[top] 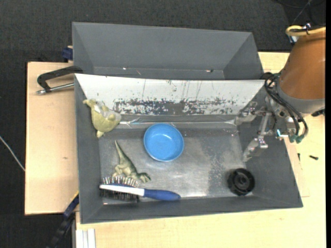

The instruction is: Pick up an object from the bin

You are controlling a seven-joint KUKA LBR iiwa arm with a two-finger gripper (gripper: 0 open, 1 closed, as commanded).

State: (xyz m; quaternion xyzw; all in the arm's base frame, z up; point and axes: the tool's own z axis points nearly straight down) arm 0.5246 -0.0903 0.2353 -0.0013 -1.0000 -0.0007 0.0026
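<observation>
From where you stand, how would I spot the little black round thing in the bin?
In the grey metal bin, look at the front right corner, just in front of the gripper. A black round disc lies there alone. Unlike the blue bowl mid-bin, it is small, dark and has a hollow centre.

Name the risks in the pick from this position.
1. The pincer hangs close to the bin's right wall; a descent here might scrape it.
2. The nearest thing, the black round piece, looks low and sits in the right front corner, so a grasp may slip off it or jam against the wall.
</observation>
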